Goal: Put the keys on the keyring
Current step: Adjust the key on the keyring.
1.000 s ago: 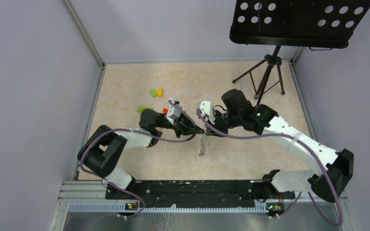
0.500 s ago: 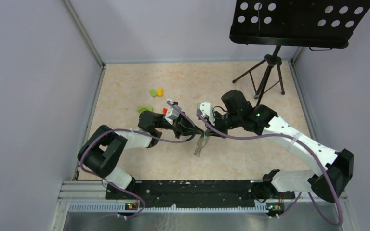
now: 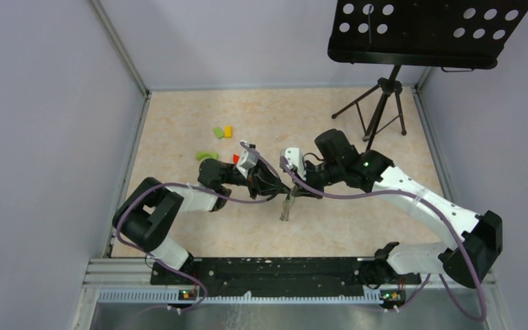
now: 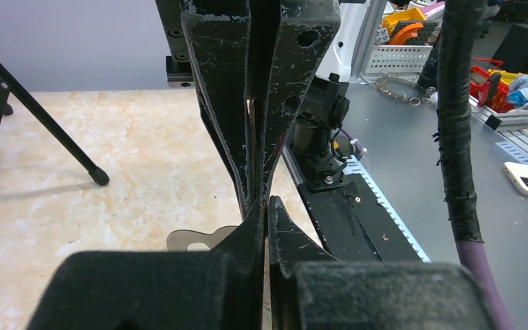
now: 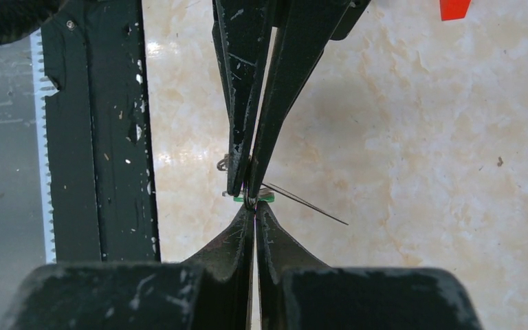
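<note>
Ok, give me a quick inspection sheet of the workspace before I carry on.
Surface: beige marbled table, no spills seen.
Job's things: keys hang below the gripper tips; keyring sits at the tips, green tag beside it.
Clutter: green blocks, yellow block, red block, far left.
Grippers: left gripper and right gripper both shut, tip to tip; which one holds the ring is unclear.
Cables: purple cables along both arms.
Surroundings: music stand far right.
</note>
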